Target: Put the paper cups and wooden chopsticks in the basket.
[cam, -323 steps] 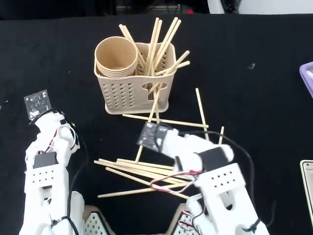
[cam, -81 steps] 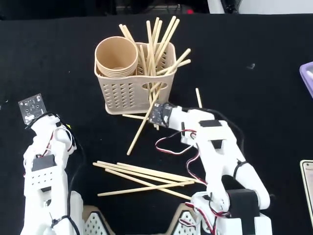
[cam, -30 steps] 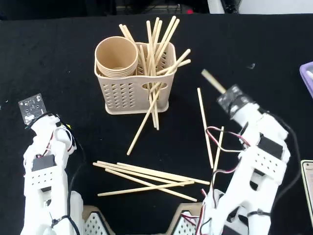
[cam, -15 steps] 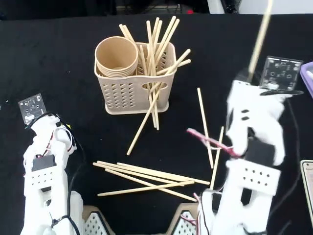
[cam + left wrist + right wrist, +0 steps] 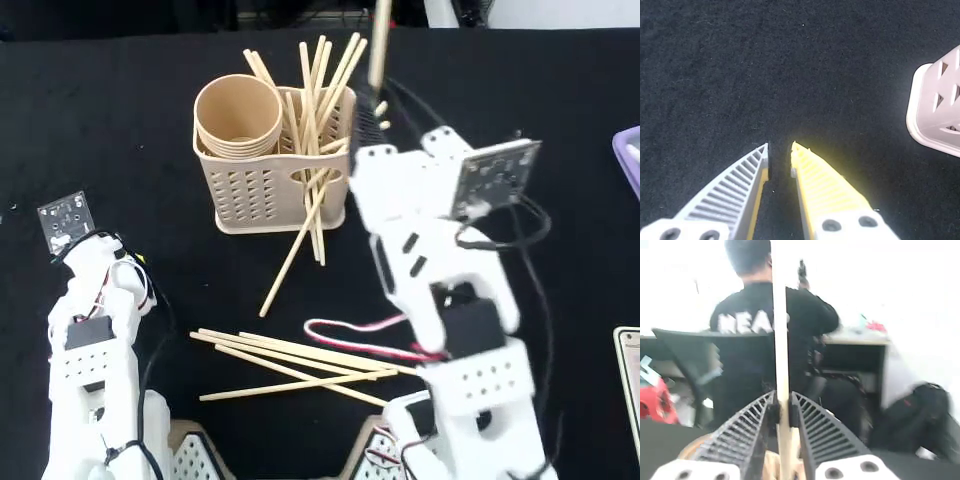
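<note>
1. Transfer under way: right gripper (image 5: 781, 399) clamped tight on one pale wooden chopstick (image 5: 779, 315), held upright.
2. Swings in the last half second from the far right of the black table (image 5: 150, 80) to just beside the beige perforated plastic basket (image 5: 268, 190), stick raised near its right rim.
3. Puts delivery close: probably only lowering and letting go remain for this stick.
4. Stacked tan paper cups (image 5: 238, 112) already inside the basket beside a bundle of sticks.
5. Leaning chopsticks (image 5: 297, 255) propped against its front wall, not inside.
6. Loose chopsticks (image 5: 300, 362) lying where they were, well apart from the basket, so plenty left to collect.
7. Left gripper (image 5: 778, 146) unmoved, low over the table, narrowly parted, holding nothing.
</note>
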Motion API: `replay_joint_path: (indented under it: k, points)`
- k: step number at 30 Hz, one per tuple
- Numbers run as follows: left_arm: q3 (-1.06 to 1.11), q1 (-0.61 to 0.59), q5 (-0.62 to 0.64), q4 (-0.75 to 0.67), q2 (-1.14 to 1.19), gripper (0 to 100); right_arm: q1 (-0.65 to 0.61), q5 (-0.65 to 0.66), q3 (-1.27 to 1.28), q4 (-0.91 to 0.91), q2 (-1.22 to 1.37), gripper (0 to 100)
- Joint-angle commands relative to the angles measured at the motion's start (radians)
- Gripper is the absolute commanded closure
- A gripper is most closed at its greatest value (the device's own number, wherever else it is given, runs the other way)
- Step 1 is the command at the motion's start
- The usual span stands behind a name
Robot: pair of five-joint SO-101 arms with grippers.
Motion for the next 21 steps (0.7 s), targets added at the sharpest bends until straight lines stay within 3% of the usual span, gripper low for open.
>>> replay_joint_path:
  k: [1,10,21]
  points:
    - [-0.012,-0.005,0.005,-0.015,-0.023,92,-0.060,-0.014,-0.013,-0.141,0.107,98.6]
    - [-0.012,-0.001,0.005,-0.014,-0.023,92,-0.097,-0.014,-0.094,-0.267,0.395,98.6]
    - [-0.012,0.001,0.002,-0.014,-0.023,92,-0.115,-0.012,-0.073,-0.269,0.490,98.6]
